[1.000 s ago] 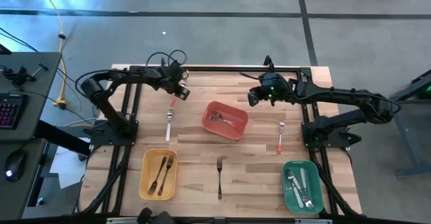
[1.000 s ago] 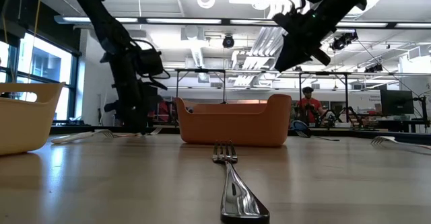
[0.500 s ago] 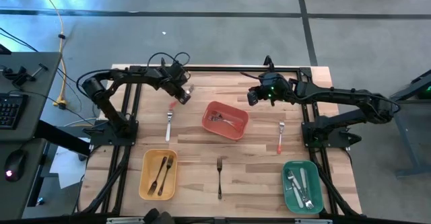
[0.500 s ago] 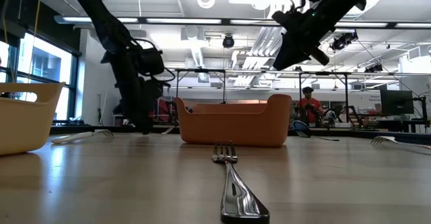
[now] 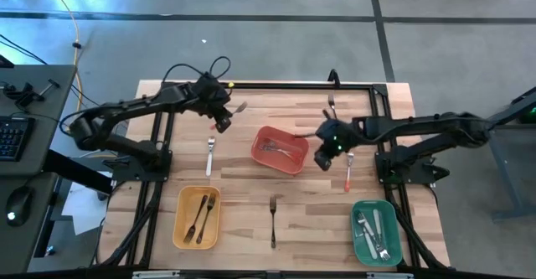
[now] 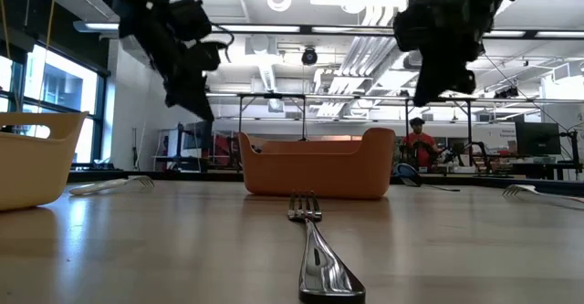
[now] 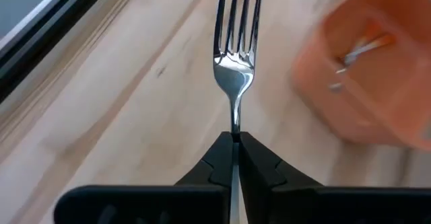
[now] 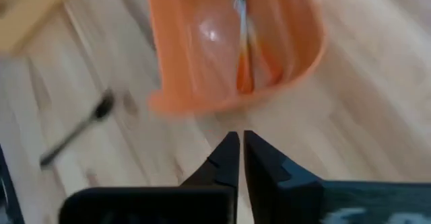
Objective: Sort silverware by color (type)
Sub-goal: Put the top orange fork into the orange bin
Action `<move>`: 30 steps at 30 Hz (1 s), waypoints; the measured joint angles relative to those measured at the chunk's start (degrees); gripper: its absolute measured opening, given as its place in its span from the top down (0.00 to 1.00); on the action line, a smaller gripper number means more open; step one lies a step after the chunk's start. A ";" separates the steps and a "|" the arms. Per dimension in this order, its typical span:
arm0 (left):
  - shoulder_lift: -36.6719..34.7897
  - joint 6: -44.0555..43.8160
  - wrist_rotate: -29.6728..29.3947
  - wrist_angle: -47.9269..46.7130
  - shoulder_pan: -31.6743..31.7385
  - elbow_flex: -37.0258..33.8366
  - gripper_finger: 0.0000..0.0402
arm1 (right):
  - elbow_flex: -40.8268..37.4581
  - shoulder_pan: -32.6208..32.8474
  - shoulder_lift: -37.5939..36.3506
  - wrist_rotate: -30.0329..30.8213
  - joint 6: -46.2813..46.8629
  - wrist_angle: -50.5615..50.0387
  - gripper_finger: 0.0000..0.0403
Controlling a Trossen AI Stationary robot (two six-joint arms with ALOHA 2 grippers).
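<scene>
Surface [image 5: 318,204]: pale wood planks, visible grain and seams, smooth with a soft sheen; dark metal rails frame its edge.

Fork [image 7: 234,56] held in the left claw [image 7: 236,143]: polished metal, mirror-bright at the neck, tines glossy. The claw's fingers [image 7: 214,162] look like matt black plastic.

Fork [image 6: 315,249] lying nearest in the low view: shiny metal, handle reflecting the ceiling lights.

Red-orange bin [image 5: 280,150]: smooth plastic, slightly glossy. Yellow bin [image 5: 198,218] and green bin [image 5: 376,230]: same moulded plastic look.

Right claw [image 8: 237,158]: matt black, smooth.
</scene>
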 joint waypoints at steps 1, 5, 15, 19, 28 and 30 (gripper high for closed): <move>-0.87 -0.26 0.37 -0.02 -0.54 0.00 1.00 | 0.00 0.84 0.44 0.02 0.39 -0.54 0.99; -2.84 -1.07 0.82 0.45 -2.89 0.00 1.00 | -0.03 1.83 3.99 0.41 2.01 -0.82 0.99; -3.07 -2.17 0.78 3.49 -8.67 0.00 1.00 | -0.04 -1.67 13.29 3.67 3.10 8.55 1.00; -3.07 -2.66 0.76 4.00 -10.57 0.00 1.00 | -0.07 -3.20 13.83 8.94 4.43 9.06 1.00; -0.61 1.51 1.04 6.58 -16.59 5.09 1.00 | 2.83 -7.19 11.56 14.69 -0.25 6.19 1.00; 1.57 3.49 1.06 6.39 -17.40 8.08 1.00 | 3.86 -7.41 8.97 16.02 -1.39 3.89 1.00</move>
